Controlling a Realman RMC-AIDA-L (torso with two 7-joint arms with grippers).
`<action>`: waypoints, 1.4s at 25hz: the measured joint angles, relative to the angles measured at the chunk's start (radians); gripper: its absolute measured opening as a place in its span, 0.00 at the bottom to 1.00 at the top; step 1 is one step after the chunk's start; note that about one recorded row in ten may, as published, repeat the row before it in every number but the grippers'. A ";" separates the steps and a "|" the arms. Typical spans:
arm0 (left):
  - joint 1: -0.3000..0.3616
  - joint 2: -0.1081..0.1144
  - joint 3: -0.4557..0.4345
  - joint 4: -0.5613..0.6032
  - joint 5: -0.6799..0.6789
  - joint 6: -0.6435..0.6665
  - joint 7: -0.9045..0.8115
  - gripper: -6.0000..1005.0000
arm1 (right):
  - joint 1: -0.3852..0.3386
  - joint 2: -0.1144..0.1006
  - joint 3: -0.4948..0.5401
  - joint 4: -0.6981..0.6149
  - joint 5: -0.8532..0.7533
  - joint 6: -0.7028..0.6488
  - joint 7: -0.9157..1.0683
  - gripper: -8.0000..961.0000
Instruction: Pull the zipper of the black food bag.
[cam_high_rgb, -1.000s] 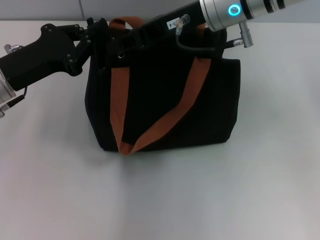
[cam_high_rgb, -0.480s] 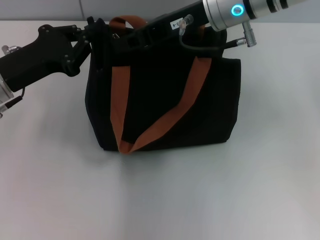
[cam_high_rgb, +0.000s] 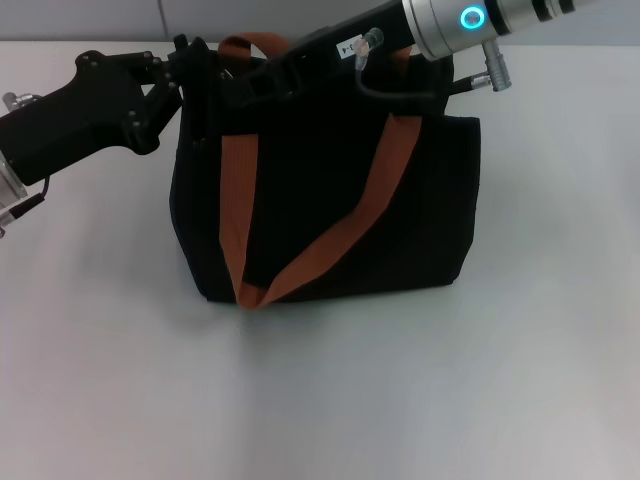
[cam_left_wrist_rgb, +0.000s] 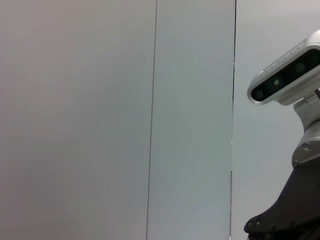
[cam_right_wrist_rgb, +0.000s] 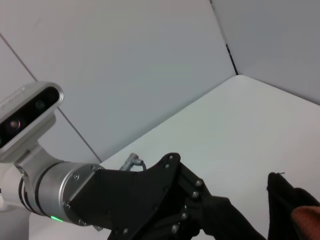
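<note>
The black food bag (cam_high_rgb: 330, 200) stands upright mid-table, and its rust-orange straps (cam_high_rgb: 238, 200) run down its face. My left gripper (cam_high_rgb: 197, 80) is at the bag's top left corner, black against the black fabric. Reaching in from the upper right, my right gripper (cam_high_rgb: 245, 88) lies along the bag's top edge close to the left gripper. The zipper is hidden among the grippers and dark fabric. In the right wrist view, the left gripper (cam_right_wrist_rgb: 210, 215) shows beside a corner of the bag (cam_right_wrist_rgb: 282, 200).
A white table (cam_high_rgb: 330, 400) stretches around the bag on all sides. Grey wall panels (cam_left_wrist_rgb: 100, 120) fill the left wrist view, with the right arm's wrist camera (cam_left_wrist_rgb: 285, 80) at one side.
The right gripper has stayed in place along the bag's top. A small metal ring seen near the left strap a second ago no longer shows. The left arm barely moved.
</note>
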 joint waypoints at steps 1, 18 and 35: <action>0.000 0.000 0.001 0.000 0.000 0.000 0.000 0.07 | 0.001 0.000 0.001 0.000 0.000 0.000 0.000 0.06; 0.004 -0.001 0.002 0.000 0.000 0.002 0.002 0.07 | 0.007 0.000 0.001 0.000 0.000 -0.004 0.002 0.13; 0.014 -0.002 0.000 0.000 0.000 0.005 0.007 0.08 | 0.002 0.001 -0.007 -0.038 -0.025 -0.011 0.002 0.01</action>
